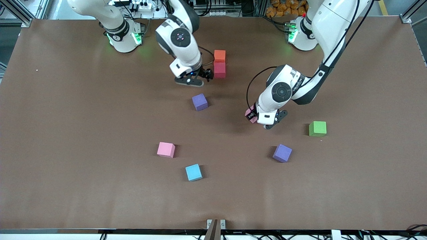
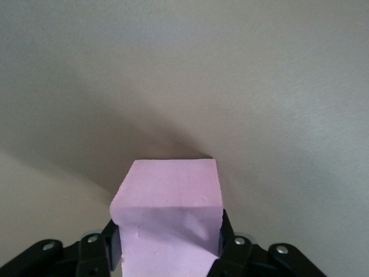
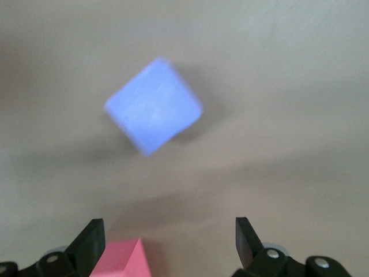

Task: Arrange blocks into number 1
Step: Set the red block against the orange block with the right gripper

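An orange block (image 1: pixel 219 55) and a red block (image 1: pixel 219 70) touch in a line, the red one nearer the front camera. My right gripper (image 1: pixel 207 74) hangs open beside the red block, whose corner (image 3: pixel 121 261) shows next to one finger of that gripper (image 3: pixel 170 245). One purple block (image 1: pixel 199 102) (image 3: pixel 153 112) lies nearer the camera than the red one. My left gripper (image 1: pixel 253 115) (image 2: pixel 167 251) is closing on a pink block (image 1: pixel 250 115) (image 2: pixel 170 196) low over the table. A second pink block (image 1: pixel 166 149) and a second purple block (image 1: pixel 282 153) lie loose.
A green cube (image 1: pixel 317 128) sits toward the left arm's end, close to the left gripper. A light blue cube (image 1: pixel 193 172) lies near the second pink block, closer to the front camera. The brown table (image 1: pixel 66 116) is bare toward both ends.
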### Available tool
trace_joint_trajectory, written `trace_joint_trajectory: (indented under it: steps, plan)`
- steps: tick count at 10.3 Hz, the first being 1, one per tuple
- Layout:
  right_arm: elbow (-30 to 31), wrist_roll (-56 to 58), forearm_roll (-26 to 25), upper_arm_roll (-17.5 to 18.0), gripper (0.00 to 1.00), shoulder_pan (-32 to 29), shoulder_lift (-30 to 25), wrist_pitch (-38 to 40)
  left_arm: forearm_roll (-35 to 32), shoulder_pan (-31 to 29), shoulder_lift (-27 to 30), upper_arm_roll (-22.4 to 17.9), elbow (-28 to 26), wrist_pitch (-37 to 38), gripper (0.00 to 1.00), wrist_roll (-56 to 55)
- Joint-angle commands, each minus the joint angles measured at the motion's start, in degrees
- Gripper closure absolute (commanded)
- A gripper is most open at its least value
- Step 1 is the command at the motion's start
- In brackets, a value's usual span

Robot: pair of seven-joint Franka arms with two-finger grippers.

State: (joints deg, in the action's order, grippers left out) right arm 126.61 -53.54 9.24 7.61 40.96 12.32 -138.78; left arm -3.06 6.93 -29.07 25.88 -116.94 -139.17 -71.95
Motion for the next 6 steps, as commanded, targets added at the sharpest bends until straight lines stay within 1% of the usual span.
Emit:
trace_joint_trajectory:
  steps: [1,2,3,4,5,6]
  plan:
    - [0.7,7.3,-3.6,1.0,0.00,-7.3,-1.0,-0.1,0.5,1.8,1.2,0.2,1.4,1.0,1.00,0.7]
    - [-0.4,10.7,-4.5,0.5,0.00,-10.4,-0.3,-0.5,0.4,3.2,1.6,0.8,1.1,1.0,1.00,0.8]
    - [-1.8,13.3,-4.8,0.3,0.00,-13.3,0.8,-0.5,0.0,4.3,2.3,3.2,0.8,1.0,1.00,0.8]
    - [-3.2,14.9,-4.8,-0.7,0.00,-14.1,2.1,-0.6,-1.8,4.5,3.1,5.0,0.2,1.1,1.00,1.2]
    - [-4.0,15.0,-4.8,-1.1,0.00,-14.2,3.1,-0.8,-3.0,4.8,3.6,7.8,-0.5,1.5,1.00,2.2]
    - [-4.2,15.0,-4.8,-1.4,0.00,-14.5,3.1,-1.0,-3.9,4.9,3.8,9.4,-0.7,1.6,1.00,3.1]
